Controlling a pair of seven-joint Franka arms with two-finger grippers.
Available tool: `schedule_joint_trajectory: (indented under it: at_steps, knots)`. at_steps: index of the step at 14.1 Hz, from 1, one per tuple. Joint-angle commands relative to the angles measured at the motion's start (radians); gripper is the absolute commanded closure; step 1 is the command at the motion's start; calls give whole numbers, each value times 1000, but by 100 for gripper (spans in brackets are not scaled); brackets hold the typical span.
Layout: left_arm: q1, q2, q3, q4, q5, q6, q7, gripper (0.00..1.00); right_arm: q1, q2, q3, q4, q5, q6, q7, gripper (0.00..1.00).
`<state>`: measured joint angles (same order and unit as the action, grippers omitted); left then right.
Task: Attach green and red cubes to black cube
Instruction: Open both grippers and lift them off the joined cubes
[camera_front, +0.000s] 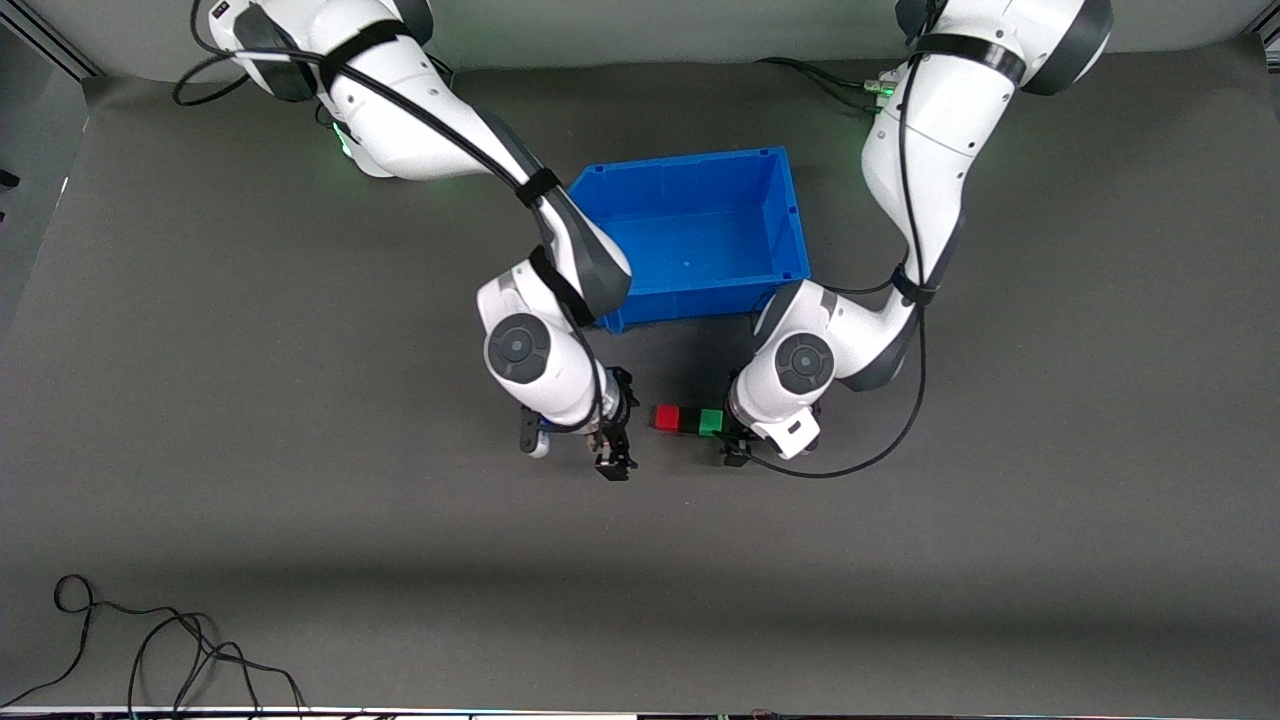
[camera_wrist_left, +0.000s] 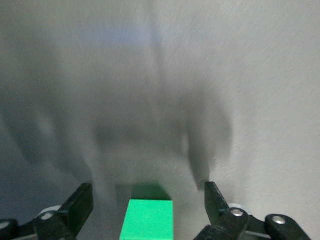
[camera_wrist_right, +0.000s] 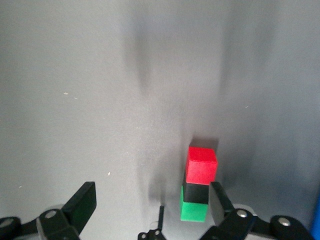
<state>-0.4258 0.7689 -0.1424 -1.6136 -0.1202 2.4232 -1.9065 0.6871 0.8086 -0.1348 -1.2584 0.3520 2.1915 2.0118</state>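
The red cube, black cube and green cube sit touching in a short row on the grey mat, black in the middle. My left gripper is low at the green end of the row. In the left wrist view it is open, with the green cube between its fingers and a gap on each side. My right gripper is open and empty beside the red end. The right wrist view shows the red cube, the black cube and the green cube joined, close to one finger.
A blue bin stands on the mat farther from the front camera than the cubes, between the two arms. Loose black cables lie at the mat's front edge toward the right arm's end.
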Motion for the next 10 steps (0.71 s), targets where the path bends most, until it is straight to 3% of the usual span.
schedule_joint_trajectory:
  at_steps: [1, 3, 6, 10]
  knots:
    - [70, -130, 0, -8, 20, -200, 123, 0, -44, -81, 3, -6, -13, -137, -106, 0]
    - [119, -218, -2, -9, 14, -365, 264, 0, -63, -155, -8, -12, -18, -254, -178, 0]
    - [212, -357, -3, -9, 10, -583, 563, 0, -63, -258, -78, -16, -34, -445, -312, 0]
    - [343, -499, -2, -11, 7, -763, 905, 0, -60, -380, -164, -59, -73, -596, -533, 0]
